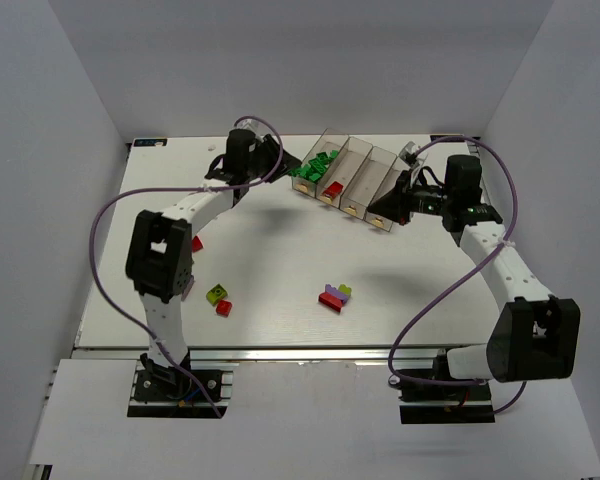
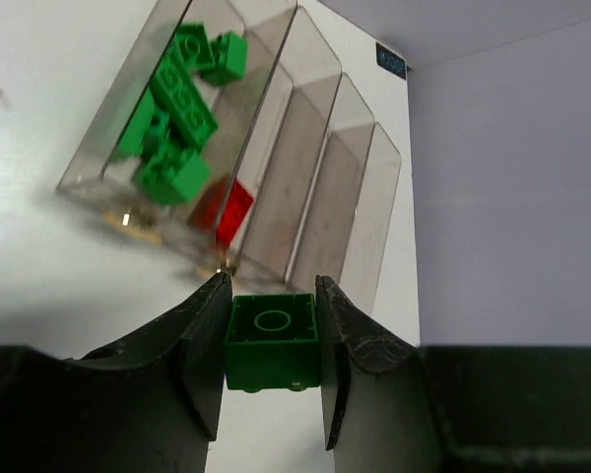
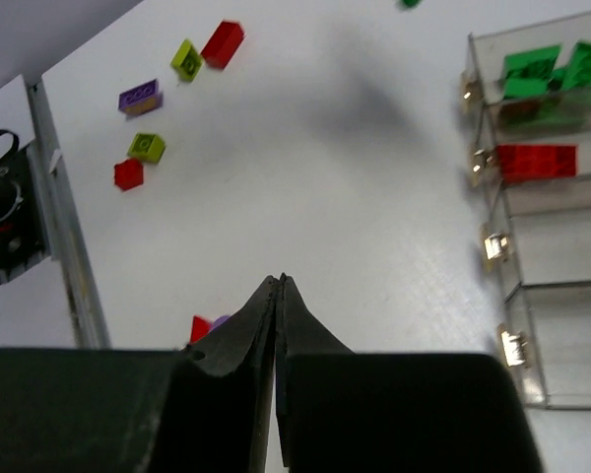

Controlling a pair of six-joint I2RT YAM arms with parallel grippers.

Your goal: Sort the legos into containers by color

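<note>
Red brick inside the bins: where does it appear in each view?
Top external: red brick, upper middle, in the second bin from left.
Left wrist: red brick, left of centre.
Right wrist: red brick, right edge, upper part.
Shared landmark: the green bricks beside it.

Four clear containers (image 1: 366, 178) stand in a slanted row near the tabletop's far edge. The leftmost holds green legos (image 1: 313, 168), its neighbour a red brick (image 1: 332, 190). Another green brick (image 2: 272, 340) sits clamped in the left pincer (image 2: 271, 288). Toward the near edge lie loose bricks (image 1: 334, 296) in red, purple and yellow-green.
</note>
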